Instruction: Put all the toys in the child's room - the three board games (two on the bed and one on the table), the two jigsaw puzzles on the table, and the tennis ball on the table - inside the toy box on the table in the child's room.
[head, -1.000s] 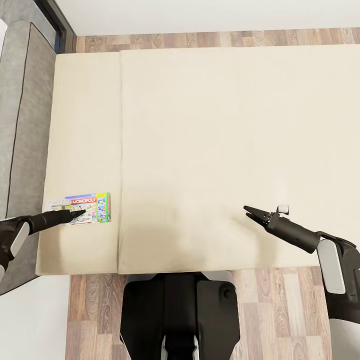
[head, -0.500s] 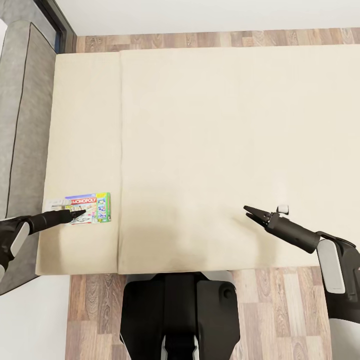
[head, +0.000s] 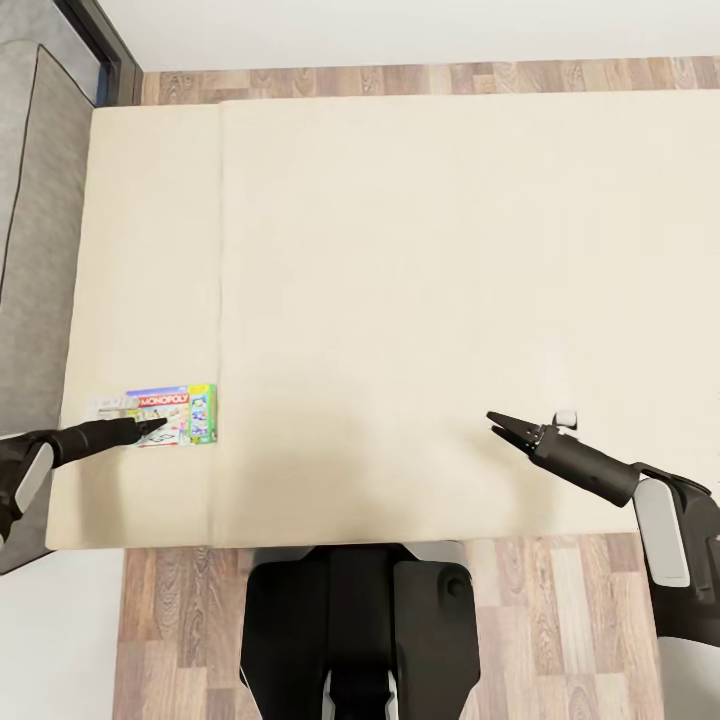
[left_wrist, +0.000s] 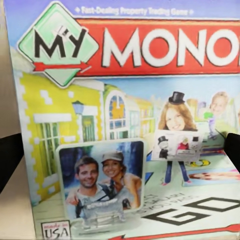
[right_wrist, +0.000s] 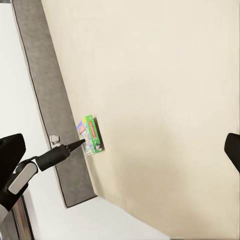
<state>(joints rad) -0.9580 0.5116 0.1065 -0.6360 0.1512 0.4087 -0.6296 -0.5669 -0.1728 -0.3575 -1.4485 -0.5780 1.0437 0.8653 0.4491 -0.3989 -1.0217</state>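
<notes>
A green "Monopoly" board game (head: 172, 414) is held in my left gripper over the cream bed (head: 450, 250), near its front left corner and just left of the mattress seam. My left gripper (head: 155, 428) reaches over the box from the left. In the left wrist view the box lid (left_wrist: 125, 125) is very close, with the dark fingers (left_wrist: 6, 156) spread wide at both edges. My right gripper (head: 497, 422) hovers open over bare mattress at the front right, holding nothing. From the right wrist camera the box (right_wrist: 91, 135) is small and far off.
A grey bed frame (head: 35, 250) runs along the left side, with a dark door frame (head: 95, 40) at the top left corner. Wood-plank floor (head: 560, 620) lies in front of the bed around my base (head: 360, 630) and behind it along a white wall.
The whole picture has shifted left, so the camera moved. The Monopoly box now is closer to the mattress seam than before. Both arms keep their places in the picture.
</notes>
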